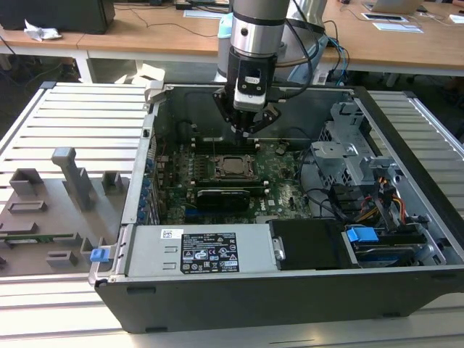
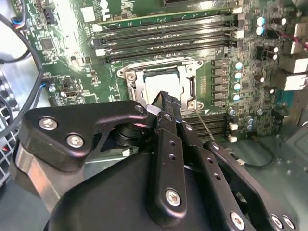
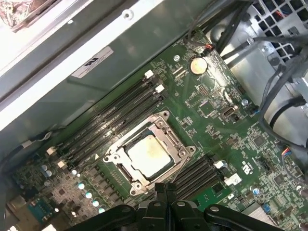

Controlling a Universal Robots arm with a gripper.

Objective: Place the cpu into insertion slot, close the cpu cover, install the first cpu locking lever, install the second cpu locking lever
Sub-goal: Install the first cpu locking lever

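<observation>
reading the cpu (image 3: 147, 155) as seated flat in the insertion slot (image 3: 111, 156), with the cpu cover (image 3: 177, 139) lying down over its edges. we judge the lever step is in hand. the gripper (image 3: 166, 188) hovers at the socket's edge, jaws clenched tip to tip on nothing. a thin rod (image 2: 206, 129), likely a locking lever, slants nearby; seating it calls for a steady closed-tip push.

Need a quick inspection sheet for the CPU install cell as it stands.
Surface: ribbed metal table carrying open computer case.
Job's things: cpu seated in insertion slot; cpu cover down over it.
Clutter: grey fixture blocks on table, exterior view's left.
End effector: shut, tips by the cover's edge.
Cables: black bundle beside motherboard; coloured leads, exterior view's right.
Surroundings: wooden desks behind.
</observation>
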